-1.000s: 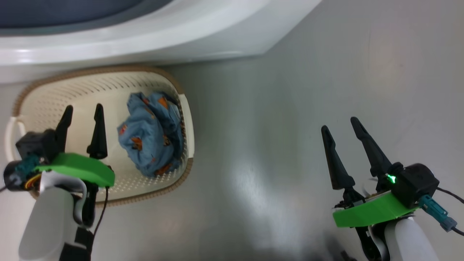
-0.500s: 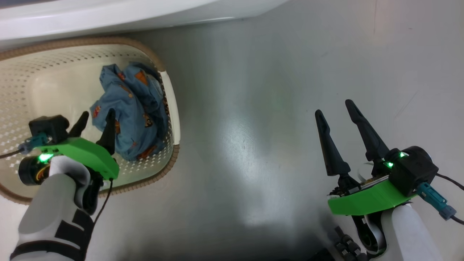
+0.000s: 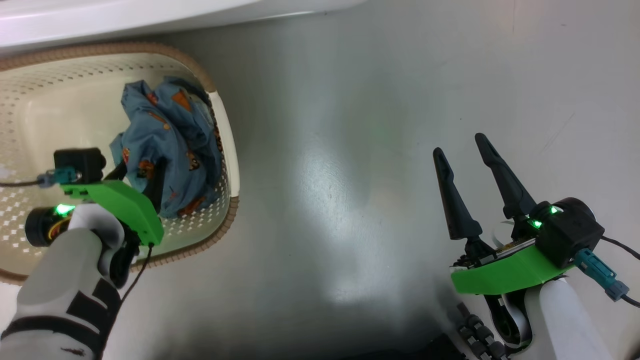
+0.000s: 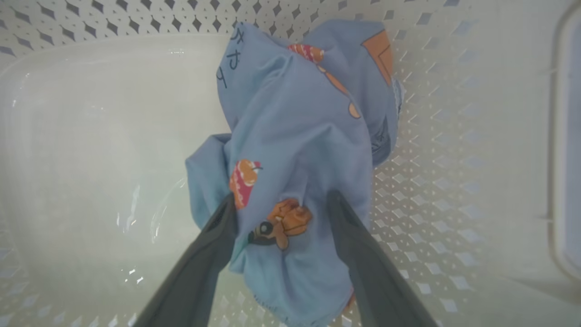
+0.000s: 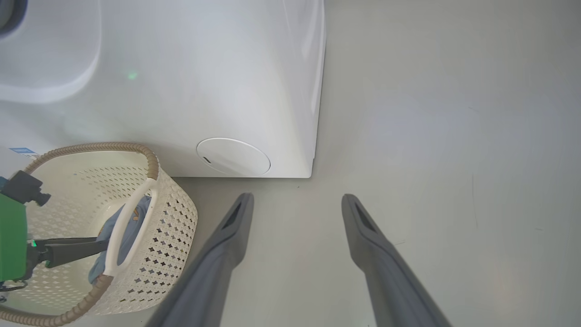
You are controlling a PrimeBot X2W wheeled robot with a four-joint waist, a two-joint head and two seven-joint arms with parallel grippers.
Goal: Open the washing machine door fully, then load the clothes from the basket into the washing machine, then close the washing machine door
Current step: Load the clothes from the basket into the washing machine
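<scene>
Left hand: inside the basket, fingers spread, one on each side of the blue clothes.
Clothes: bunched against the basket's wall.
Right hand: open, empty, above the floor.
Washing machine: just behind the basket.

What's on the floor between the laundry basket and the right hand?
Nothing; in the head view, bare glossy grey floor runs from the cream perforated plastic basket to the right hand.

Left hand astride clothes in basket
</scene>
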